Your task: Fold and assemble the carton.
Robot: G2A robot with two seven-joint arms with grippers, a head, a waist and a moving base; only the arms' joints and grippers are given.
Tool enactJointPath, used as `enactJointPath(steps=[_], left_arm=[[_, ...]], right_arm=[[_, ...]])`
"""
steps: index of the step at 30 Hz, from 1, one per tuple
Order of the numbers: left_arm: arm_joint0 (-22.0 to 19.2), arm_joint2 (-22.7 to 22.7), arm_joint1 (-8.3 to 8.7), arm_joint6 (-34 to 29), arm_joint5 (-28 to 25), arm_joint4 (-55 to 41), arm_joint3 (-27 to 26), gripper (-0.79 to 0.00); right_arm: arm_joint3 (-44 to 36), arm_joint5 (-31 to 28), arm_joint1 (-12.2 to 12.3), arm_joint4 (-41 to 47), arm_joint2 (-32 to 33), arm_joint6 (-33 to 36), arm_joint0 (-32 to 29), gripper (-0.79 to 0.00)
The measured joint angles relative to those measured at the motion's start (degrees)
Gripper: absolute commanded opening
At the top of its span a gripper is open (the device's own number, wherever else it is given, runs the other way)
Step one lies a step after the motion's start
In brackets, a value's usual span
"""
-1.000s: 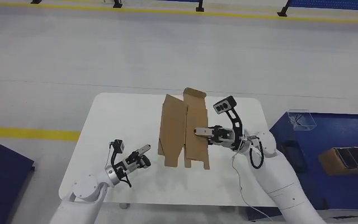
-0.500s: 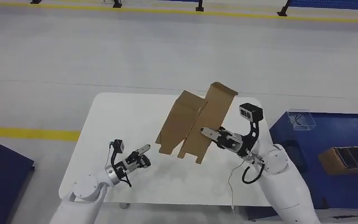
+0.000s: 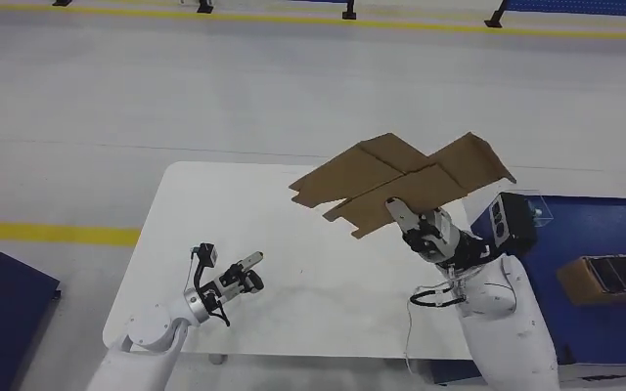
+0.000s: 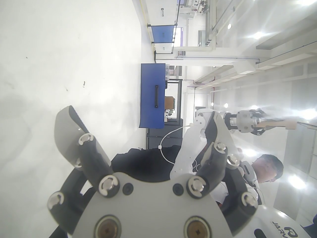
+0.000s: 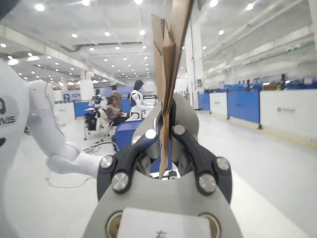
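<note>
The flat carton (image 3: 401, 181), clamped in the right gripper (image 3: 397, 209), should be lowered tableward; the empty, spread left gripper (image 3: 254, 260) should be brought across.

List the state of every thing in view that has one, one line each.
Flat brown cardboard carton: unassembled, folded flat, held in the air over the white table.
Right gripper: shut on the carton's edge.
Left gripper: open, empty, low over the table.
</note>
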Motion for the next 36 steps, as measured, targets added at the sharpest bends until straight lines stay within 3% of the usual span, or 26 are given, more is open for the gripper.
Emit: enactJointPath(steps=[4, 9, 15, 19, 23, 26, 29, 33, 35, 36], left_arm=[[0.00, 0.00, 0.00, 0.00, 0.00, 0.00, 0.00, 0.000], [0.00, 0.00, 0.00, 0.00, 0.00, 0.00, 0.00, 0.000], [0.00, 0.00, 0.00, 0.00, 0.00, 0.00, 0.00, 0.000], [0.00, 0.00, 0.00, 0.00, 0.00, 0.00, 0.00, 0.000], [0.00, 0.00, 0.00, 0.00, 0.00, 0.00, 0.00, 0.000], [0.00, 0.00, 0.00, 0.00, 0.00, 0.00, 0.00, 0.000], [0.00, 0.00, 0.00, 0.00, 0.00, 0.00, 0.00, 0.000], [0.00, 0.00, 0.00, 0.00, 0.00, 0.00, 0.00, 0.000], [0.00, 0.00, 0.00, 0.00, 0.00, 0.00, 0.00, 0.000], [0.00, 0.00, 0.00, 0.00, 0.00, 0.00, 0.00, 0.000]], right_arm=[[-4.14, 7.99, -1.12, -29.79, -1.26, -22.19, -0.17, -0.785], [-1.64, 18.68, -0.33, -61.04, -5.66, -48.44, 0.53, -0.785], [-2.68, 33.98, 1.51, -87.77, -5.29, -65.41, 3.34, -0.785], [-4.54, 39.34, 2.38, -95.86, -4.18, -69.27, 4.51, -0.785], [-5.91, 39.54, 2.95, -96.01, -3.30, -70.04, 5.11, -0.785], [-4.28, 35.24, 2.94, -91.14, -3.77, -68.48, 4.97, -0.785], [-1.13, 22.66, 2.55, -75.68, -4.82, -61.90, 5.87, -0.785], [1.61, 3.78, 2.71, -43.62, -8.34, -43.60, 6.96, -0.785], [3.74, -0.89, 3.26, -29.40, -10.51, -34.82, 6.44, -0.785], [3.89, -1.69, 3.97, -19.67, -13.55, -27.29, 6.54, -0.785]])
